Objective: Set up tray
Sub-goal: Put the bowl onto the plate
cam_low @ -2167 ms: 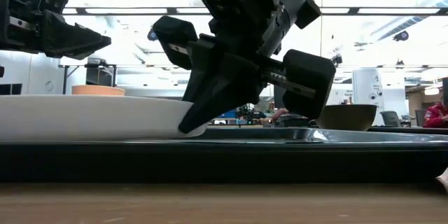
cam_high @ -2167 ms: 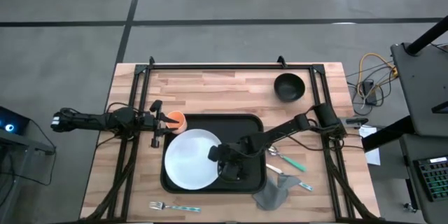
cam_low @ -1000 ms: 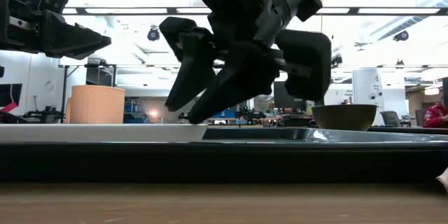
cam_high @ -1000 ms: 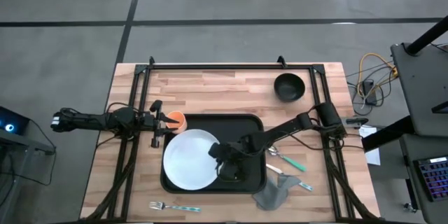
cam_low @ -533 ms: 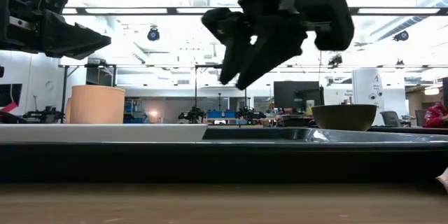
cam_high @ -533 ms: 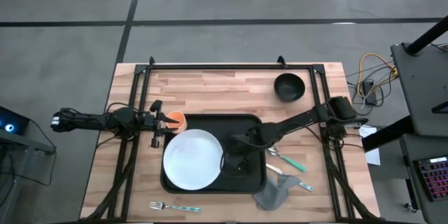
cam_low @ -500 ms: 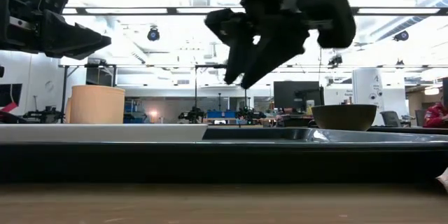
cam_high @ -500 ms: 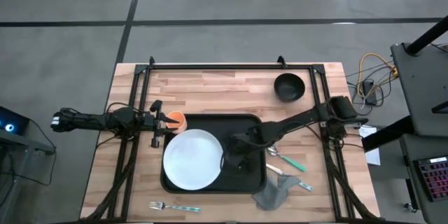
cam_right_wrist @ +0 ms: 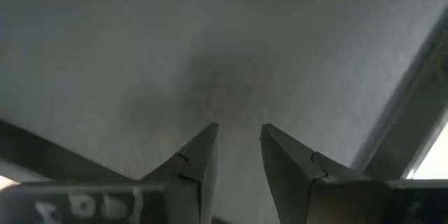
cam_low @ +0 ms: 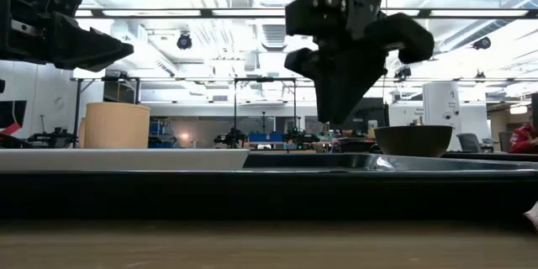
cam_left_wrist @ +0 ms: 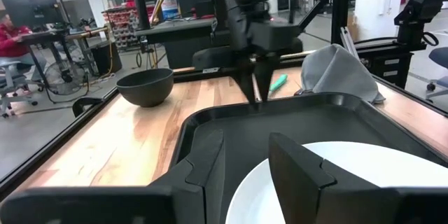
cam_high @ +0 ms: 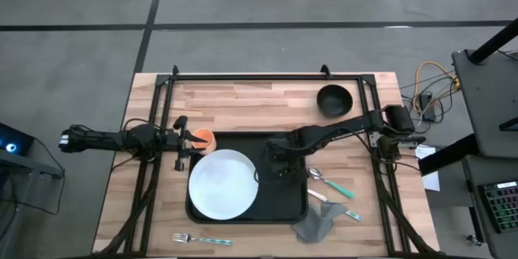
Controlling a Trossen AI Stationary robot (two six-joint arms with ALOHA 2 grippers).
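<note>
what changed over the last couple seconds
The right gripper let go of the white plate, whose raised edge dropped flat onto the tray. The gripper then lifted and drew back toward the tray's far right, jaws narrowing. The left gripper, orange cup, bowl and cutlery stayed put.

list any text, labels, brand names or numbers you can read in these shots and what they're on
There is no text that can be read.
Pale marks on the housing behind the right gripper in the right wrist view: too blurred to read.
The tray, white plate, orange cup, black bowl and grey napkin: no print visible.
</note>
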